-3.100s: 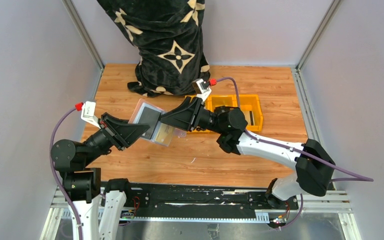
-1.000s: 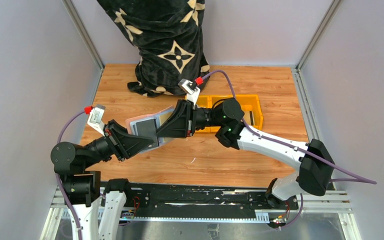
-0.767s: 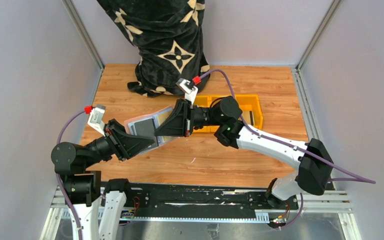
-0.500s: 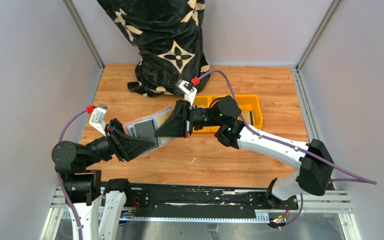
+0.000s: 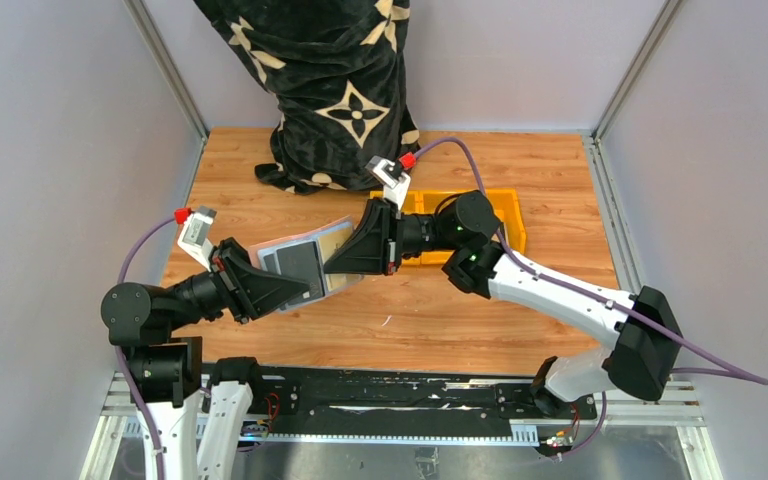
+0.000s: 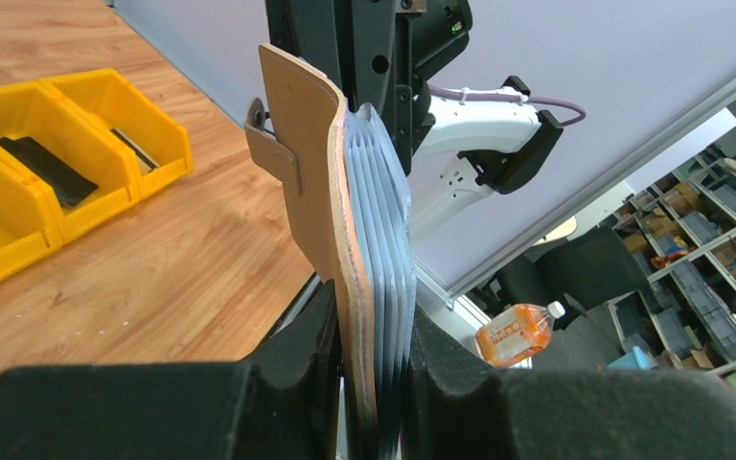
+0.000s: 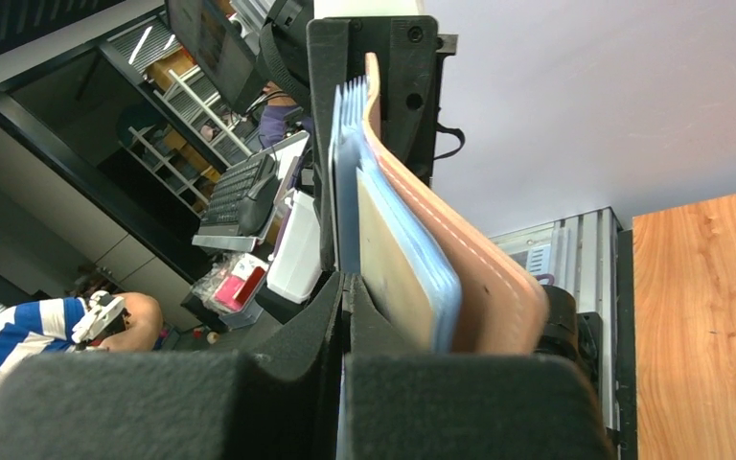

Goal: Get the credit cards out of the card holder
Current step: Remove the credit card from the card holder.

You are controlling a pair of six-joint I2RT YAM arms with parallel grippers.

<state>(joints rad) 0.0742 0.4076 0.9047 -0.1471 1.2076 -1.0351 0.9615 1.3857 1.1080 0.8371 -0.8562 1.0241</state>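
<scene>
The brown card holder (image 5: pixel 298 262) hangs above the table between both arms, with its greyish leaves fanned open. My left gripper (image 5: pixel 298 288) is shut on its near end. In the left wrist view the gripper (image 6: pixel 372 307) clamps the brown cover (image 6: pixel 311 144) and the leaves together. My right gripper (image 5: pixel 333 267) meets the holder's right edge. In the right wrist view this gripper (image 7: pixel 345 280) is shut on a thin pale blue leaf (image 7: pixel 343 163); card or sleeve, I cannot tell. Beside it a gold-tan credit card (image 7: pixel 393 249) and a pale blue one (image 7: pixel 444 292) sit in the holder.
A yellow three-compartment bin (image 5: pixel 513 212) stands right of centre on the wooden table, partly under the right arm. One compartment holds a black flat item (image 6: pixel 43 168). A black patterned cloth (image 5: pixel 330 80) hangs at the back. Grey walls close both sides.
The right arm has drawn a little towards the front and its gripper has stayed at about the same height. The holder now lies flatter and more spread out. The left arm has barely moved.
</scene>
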